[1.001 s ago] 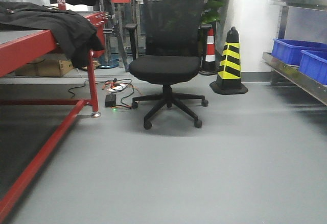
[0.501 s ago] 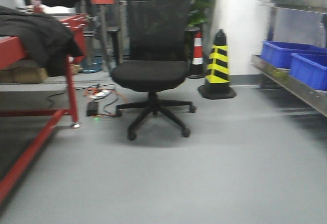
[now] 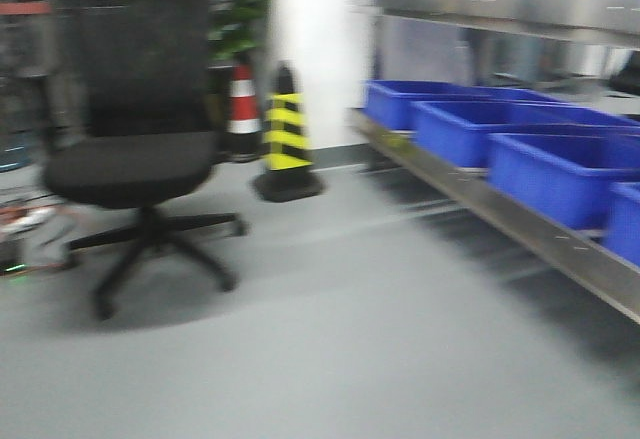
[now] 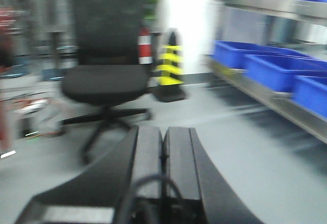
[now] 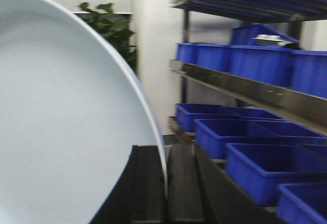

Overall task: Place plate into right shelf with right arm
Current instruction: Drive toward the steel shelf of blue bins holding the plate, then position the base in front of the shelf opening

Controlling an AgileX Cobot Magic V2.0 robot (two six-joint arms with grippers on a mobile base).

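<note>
The right shelf (image 3: 500, 17), a steel rack, runs along the right side, with rows of blue bins (image 3: 560, 169) on its ledges and bare grey floor (image 3: 350, 359) before it. A black office chair (image 3: 135, 159) stands well to the left, and a yellow-and-black cone (image 3: 288, 139) sits between chair and rack. The right gripper (image 5: 165, 155) points level, its fingers clamped on the rim of the plate (image 5: 61, 132). The plate stands on edge, plain glossy white, apart from the rack. The left gripper (image 4: 163, 142) is closed on nothing

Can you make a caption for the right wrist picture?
Right pincer gripping a white plate, steel shelf with blue bins ahead.
</note>
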